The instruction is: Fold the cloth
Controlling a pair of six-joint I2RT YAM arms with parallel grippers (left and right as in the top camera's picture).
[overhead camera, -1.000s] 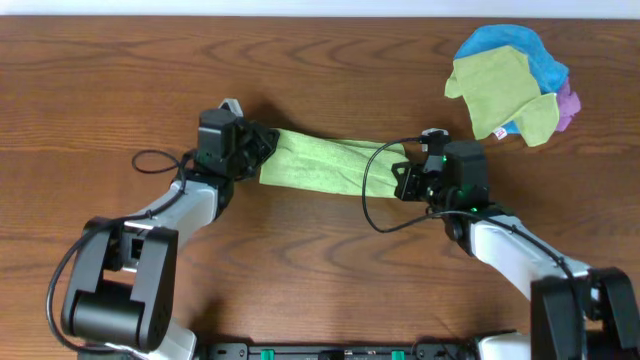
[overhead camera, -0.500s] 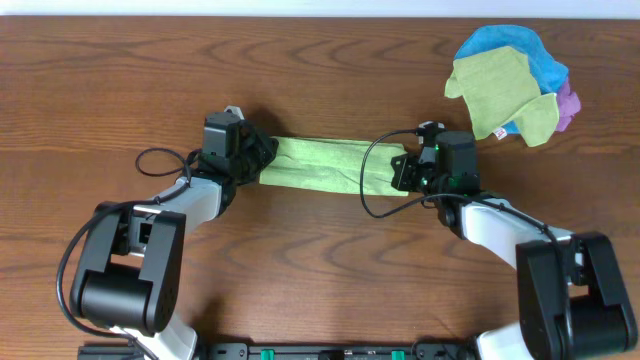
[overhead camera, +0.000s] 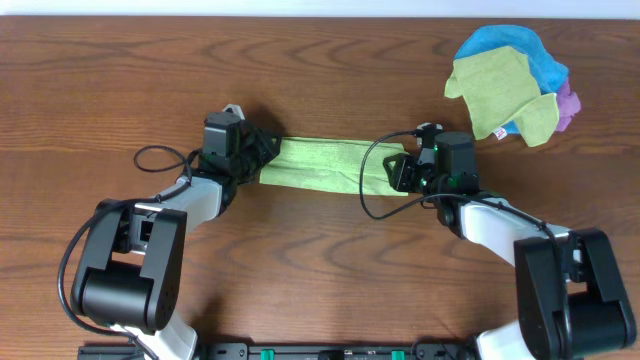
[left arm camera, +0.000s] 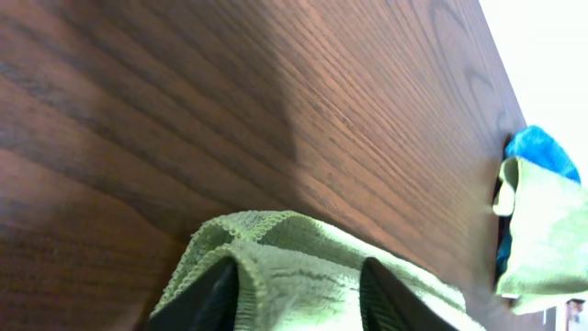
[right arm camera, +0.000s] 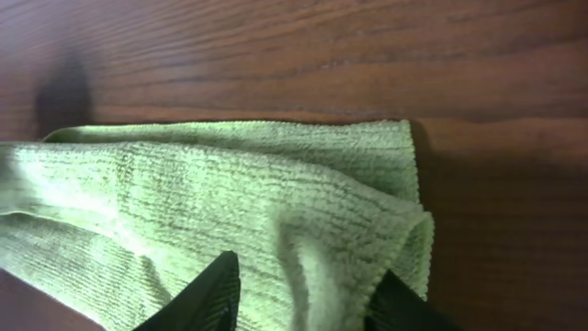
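Overhead, a brown wood-grain desk (overhead camera: pixel 320 270) is seen, and both arms are reached in over it from the near edge. The cloth (overhead camera: pixel 320 165) is laid out at the middle of the desk as a long, narrow lime-green band with lengthwise folds, stretched between the two arms.

A pile of other cloths is heaped at the far right corner, well apart from the band: a duller olive cloth (overhead camera: pixel 495 90) is draped on top, a blue cloth (overhead camera: pixel 505 42) is shown behind it, and a purple cloth (overhead camera: pixel 568 105) is just visible at the right edge.

The left end of the band is at the open left claw (overhead camera: pixel 262 152). In the left wrist view a bunched, hemmed edge of the cloth is seen between the two open dark fingers (left arm camera: pixel 216 294). The right end is at the open right claw (overhead camera: pixel 395 172). In the right wrist view a thick fold of terry pile is standing loose between its open fingers (right arm camera: pixel 207 294), while the outer corner is lying flat on the wood.

A small white tag (overhead camera: pixel 497 133) with a red mark is seen at the near edge of the olive cloth; its print is too small to be read.
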